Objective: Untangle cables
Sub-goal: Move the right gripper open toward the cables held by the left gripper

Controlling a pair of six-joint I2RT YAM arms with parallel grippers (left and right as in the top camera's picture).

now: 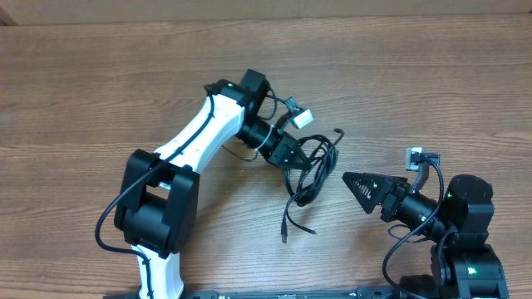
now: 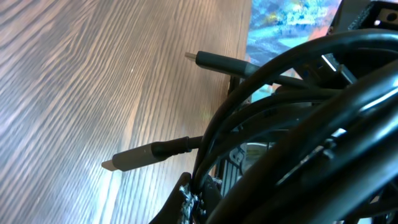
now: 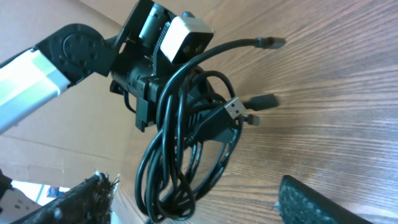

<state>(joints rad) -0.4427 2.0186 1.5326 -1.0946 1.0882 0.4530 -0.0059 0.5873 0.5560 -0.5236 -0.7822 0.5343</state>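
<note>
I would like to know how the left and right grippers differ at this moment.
The left gripper is shut on the cables; the right gripper holds nothing, fingers spread wide. The left is buried in the bundle; the right sits beside it, not touching. Both are black.

No legible text, no labels, brands or numbers readable

Bundle of cables (image 1: 314, 170) at the middle of the table (image 1: 100, 83), at the left gripper (image 1: 291, 158) tip, loops to its right. One plug end (image 1: 284, 237) trails toward the near edge (another points far-right). The right gripper (image 1: 357, 187) is right of the bundle, near but apart.
</note>
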